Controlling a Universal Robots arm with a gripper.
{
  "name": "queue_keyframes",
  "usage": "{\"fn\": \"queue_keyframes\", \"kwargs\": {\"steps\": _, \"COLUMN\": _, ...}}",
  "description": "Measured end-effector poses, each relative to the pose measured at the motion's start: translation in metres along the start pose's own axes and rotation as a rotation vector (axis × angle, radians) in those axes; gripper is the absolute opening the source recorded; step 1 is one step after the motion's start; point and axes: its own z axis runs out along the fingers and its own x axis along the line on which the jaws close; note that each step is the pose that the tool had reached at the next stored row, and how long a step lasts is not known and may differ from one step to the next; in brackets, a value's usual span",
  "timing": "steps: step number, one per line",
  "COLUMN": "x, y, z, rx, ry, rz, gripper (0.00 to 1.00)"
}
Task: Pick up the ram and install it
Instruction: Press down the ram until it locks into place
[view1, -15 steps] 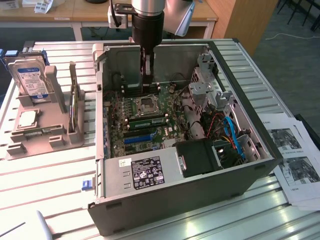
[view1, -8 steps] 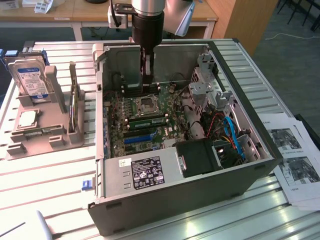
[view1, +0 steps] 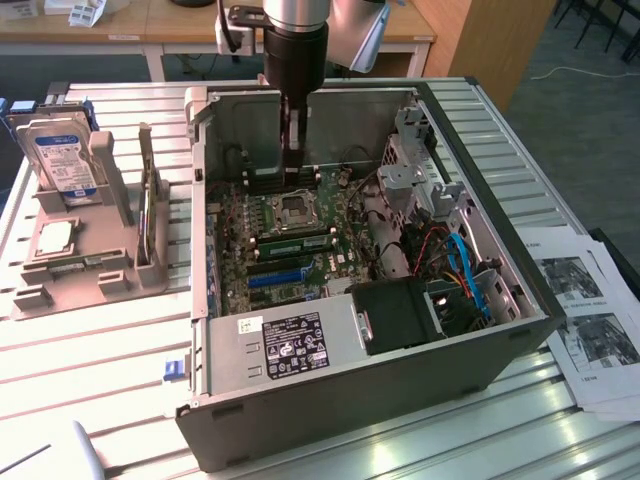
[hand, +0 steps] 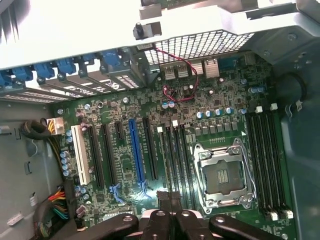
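A thin upright stick, which I take to be the ram (view1: 152, 218), stands on edge in the grey holder (view1: 75, 265) at the exterior view's left. My gripper (view1: 292, 168) hangs inside the open computer case (view1: 400, 360), far from that stick, over the back part of the motherboard (view1: 290, 235). In the wrist view the gripper (hand: 169, 196) is shut, and I see nothing between its fingers. Below it lie the long black memory slots (hand: 175, 155) beside the CPU socket (hand: 225, 175). A second bank of memory slots (hand: 267, 160) lies on the socket's other side.
A blue expansion slot (hand: 136, 150) and a white slot (hand: 80, 155) lie beside the memory slots. The holder also carries a hard drive (view1: 62, 160) and a CPU (view1: 55, 240). Drive cage (view1: 415, 160), cables (view1: 460, 270) and a power supply (view1: 400, 315) crowd the case. Papers (view1: 590, 320) lie at the exterior view's right.
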Motion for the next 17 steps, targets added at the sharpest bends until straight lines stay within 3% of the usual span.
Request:
{"fn": "queue_keyframes", "kwargs": {"steps": 12, "x": 0.0, "y": 0.0, "z": 0.0, "rx": -0.0064, "ry": 0.002, "rz": 0.106, "gripper": 0.1}}
{"fn": "queue_keyframes", "kwargs": {"steps": 17, "x": 0.0, "y": 0.0, "z": 0.0, "rx": -0.0105, "ry": 0.0033, "rz": 0.173, "gripper": 0.1}}
